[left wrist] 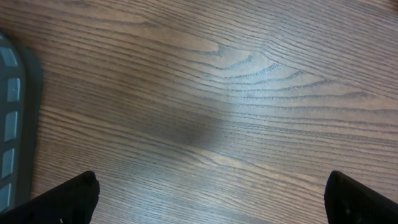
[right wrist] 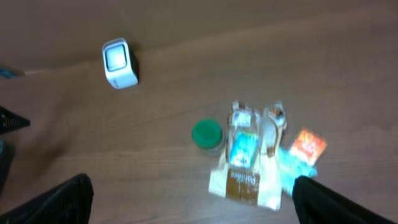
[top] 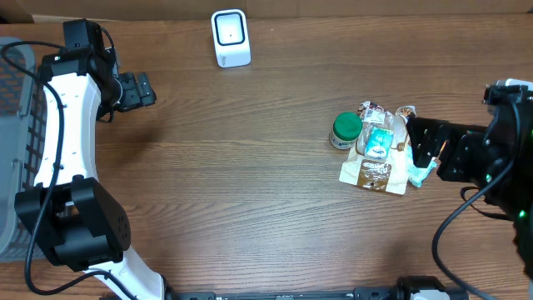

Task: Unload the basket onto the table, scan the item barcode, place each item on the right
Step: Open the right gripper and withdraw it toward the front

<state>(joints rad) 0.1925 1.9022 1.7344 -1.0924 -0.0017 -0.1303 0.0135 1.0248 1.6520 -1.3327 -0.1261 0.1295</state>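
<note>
**Right tool [top: 418, 143] open at the item pile, nothing picked up yet**

The right tool stands with its jaws spread wide and empty. Its wrist view shows both fingers [right wrist: 62, 199] at the lower corners with only table [top: 250, 183] and goods between them. The left tool [top: 137, 90] is also wide open and holds nothing. It hovers over bare wood on the left-arm side of the scanner [top: 231, 37], with the grey basket [top: 12, 125] further out on that same side.

The items to scan lie in one cluster, well apart from the scanner, towards the right arm and nearer the front of the table. The green-lidded jar [top: 346, 130] sits on the edge of the cluster closest to the scanner. Touching it is a clear bag [top: 376, 158] with a brown label, and an orange packet [right wrist: 308, 148] lies on the far side from the scanner, just under the right tool.

The step in hand looks like choosing and grasping one item. The things overlap, so a clean pick means closing on one edge only. The jar stands a little free of the rest and seems the easiest to take alone, while the bag is soft and may drag its neighbours. No barcode can be read in these views, and the wrist picture is blurred. Whatever is lifted will probably need turning until its code faces the scanner's window, held steady and not covered by the fingers.
</note>
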